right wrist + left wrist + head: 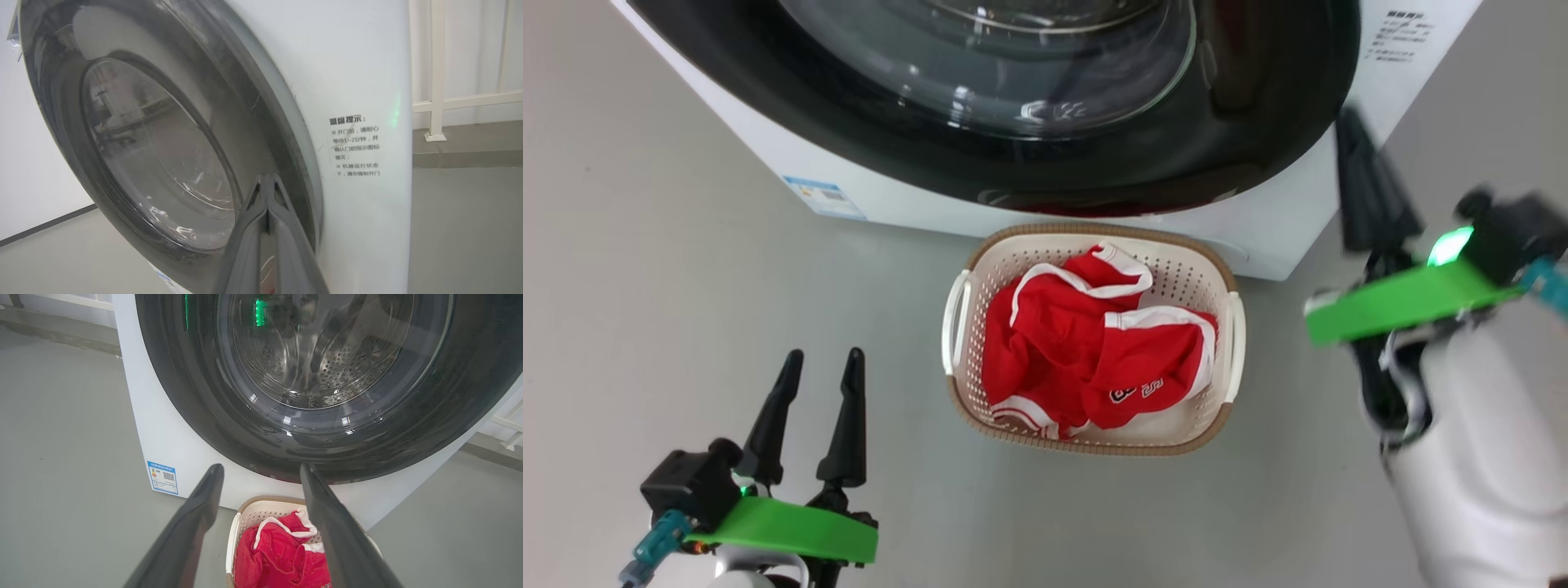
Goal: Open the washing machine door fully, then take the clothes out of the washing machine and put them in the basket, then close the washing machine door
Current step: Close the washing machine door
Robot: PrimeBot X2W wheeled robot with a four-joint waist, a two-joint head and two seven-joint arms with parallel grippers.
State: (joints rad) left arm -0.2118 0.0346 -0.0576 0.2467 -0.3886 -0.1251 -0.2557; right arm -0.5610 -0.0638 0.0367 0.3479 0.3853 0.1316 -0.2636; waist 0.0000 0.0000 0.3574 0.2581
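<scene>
The washing machine door runs off the top edge; the right pincer looks blurred.

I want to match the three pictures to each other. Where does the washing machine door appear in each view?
Head view: the washing machine door spans the top edge, cut off by the frame.
Left wrist view: the door covers the upper middle and right.
Right wrist view: the door takes the left half, seen at a slant.
Shared landmark: the white front of the washing machine around the door.
</scene>
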